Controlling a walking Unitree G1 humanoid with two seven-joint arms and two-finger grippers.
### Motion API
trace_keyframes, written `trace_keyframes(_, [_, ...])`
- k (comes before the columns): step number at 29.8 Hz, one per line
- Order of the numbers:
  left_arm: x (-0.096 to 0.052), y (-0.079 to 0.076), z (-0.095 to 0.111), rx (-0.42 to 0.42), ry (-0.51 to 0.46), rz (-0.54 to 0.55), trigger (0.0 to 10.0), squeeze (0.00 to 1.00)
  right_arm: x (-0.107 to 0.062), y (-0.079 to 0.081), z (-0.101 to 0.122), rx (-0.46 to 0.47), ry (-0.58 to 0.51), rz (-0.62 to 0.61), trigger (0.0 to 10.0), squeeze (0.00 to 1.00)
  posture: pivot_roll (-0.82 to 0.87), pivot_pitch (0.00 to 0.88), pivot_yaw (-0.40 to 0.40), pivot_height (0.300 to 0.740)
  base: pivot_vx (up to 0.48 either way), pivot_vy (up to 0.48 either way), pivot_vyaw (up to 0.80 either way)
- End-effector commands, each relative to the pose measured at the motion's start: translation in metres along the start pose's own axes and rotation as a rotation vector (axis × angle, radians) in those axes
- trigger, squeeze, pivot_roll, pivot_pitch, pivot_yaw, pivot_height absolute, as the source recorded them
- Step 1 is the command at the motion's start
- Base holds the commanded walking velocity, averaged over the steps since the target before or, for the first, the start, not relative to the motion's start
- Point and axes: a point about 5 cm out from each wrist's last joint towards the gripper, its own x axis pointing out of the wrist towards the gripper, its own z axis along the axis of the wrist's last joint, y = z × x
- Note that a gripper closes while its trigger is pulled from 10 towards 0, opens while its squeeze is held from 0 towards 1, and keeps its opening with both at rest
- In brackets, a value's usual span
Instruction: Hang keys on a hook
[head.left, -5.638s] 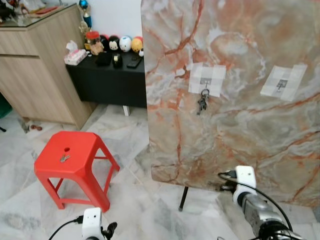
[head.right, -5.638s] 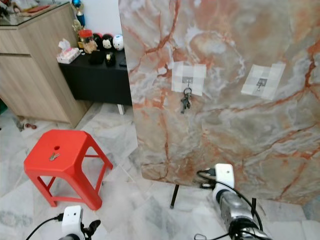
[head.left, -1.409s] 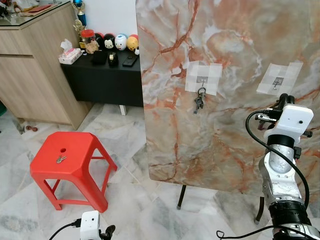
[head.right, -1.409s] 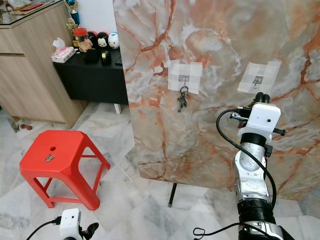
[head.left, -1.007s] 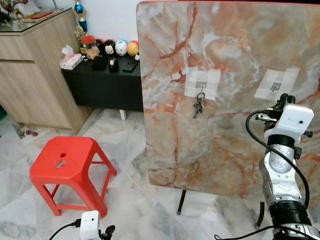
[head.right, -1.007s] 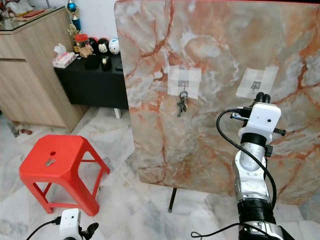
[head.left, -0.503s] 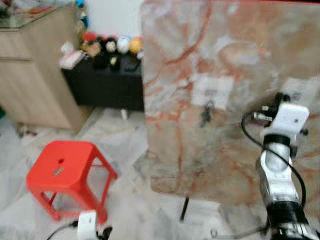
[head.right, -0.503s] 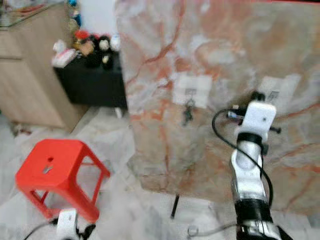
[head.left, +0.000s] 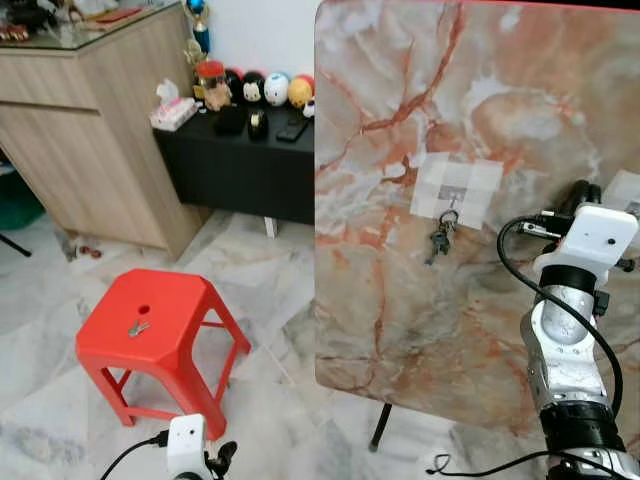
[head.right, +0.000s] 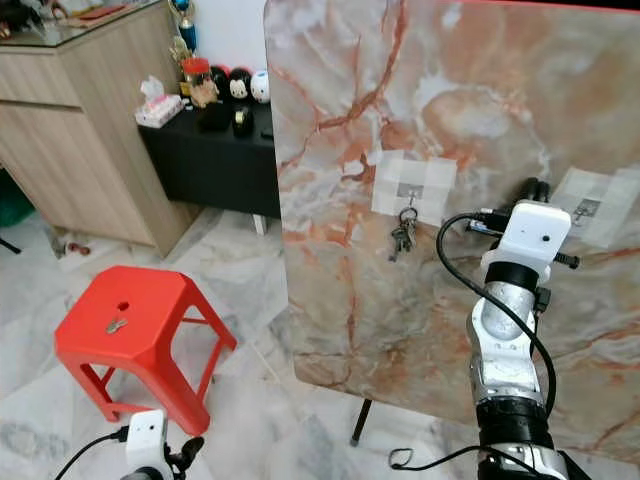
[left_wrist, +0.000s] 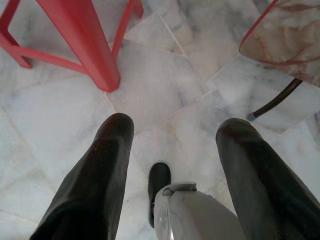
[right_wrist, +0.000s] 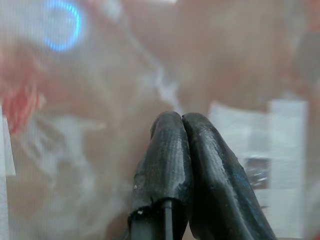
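One bunch of keys already hangs on the hook, centre-right; another key lies on the stool, lower left. Right gripper pinched closed, empty; left gripper spread open.

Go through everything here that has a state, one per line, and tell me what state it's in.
bunch of keys: hanging from the left hook on the marble board
loose key: lying flat on the red stool
right hook: nothing seen hanging on it
right gripper: shut, raised in front of the marble board
left gripper: open, hanging low over the floor
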Motion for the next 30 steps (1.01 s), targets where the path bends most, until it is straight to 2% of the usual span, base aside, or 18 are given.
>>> trace_keyframes(1, [-0.001, -0.001, -0.003, 0.004, -0.001, 0.005, 10.0, 0.00, 0.006, -0.002, 0.011, 0.002, -0.046, -0.014, 10.0, 0.00, -0.01, 0.000, 0.003, 0.740, 0.000, 0.000, 0.00])
trace_keyframes(7, [-0.008, -0.003, -0.020, 0.002, 0.022, 0.005, 10.0, 0.00, 0.007, -0.007, 0.014, -0.006, -0.059, -0.040, 10.0, 0.00, -0.01, 0.000, 0.004, 0.740, 0.000, 0.000, 0.00])
trace_keyframes(15, [-0.016, 0.003, -0.037, 0.000, 0.058, 0.016, 10.0, 0.00, 0.010, -0.016, 0.010, -0.029, -0.043, -0.089, 10.0, 0.00, -0.01, 0.000, 0.005, 0.740, 0.000, 0.000, 0.00])
trace_keyframes(18, [-0.016, 0.003, -0.036, 0.001, 0.056, 0.015, 10.0, 0.00, 0.010, -0.019, 0.008, -0.043, -0.023, -0.104, 10.0, 0.00, -0.01, 0.000, 0.006, 0.740, 0.000, 0.000, 0.00])
trace_keyframes(23, [-0.014, 0.002, -0.032, 0.002, 0.048, 0.014, 10.0, 0.00, 0.012, -0.032, -0.005, -0.051, 0.069, -0.197, 10.0, 0.00, -0.01, 0.000, 0.008, 0.740, 0.000, 0.000, 0.00])
trace_keyframes(26, [-0.013, 0.002, -0.032, 0.004, 0.048, 0.013, 10.0, 0.00, 0.012, -0.033, -0.012, -0.032, 0.118, -0.198, 10.0, 0.00, -0.01, 0.000, 0.009, 0.740, 0.000, 0.000, 0.00])
trace_keyframes(30, [-0.013, 0.002, -0.031, 0.009, 0.047, 0.011, 10.0, 0.00, 0.010, -0.027, -0.010, -0.020, 0.109, -0.163, 10.0, 0.00, -0.01, 0.000, 0.010, 0.740, 0.000, 0.000, 0.00])
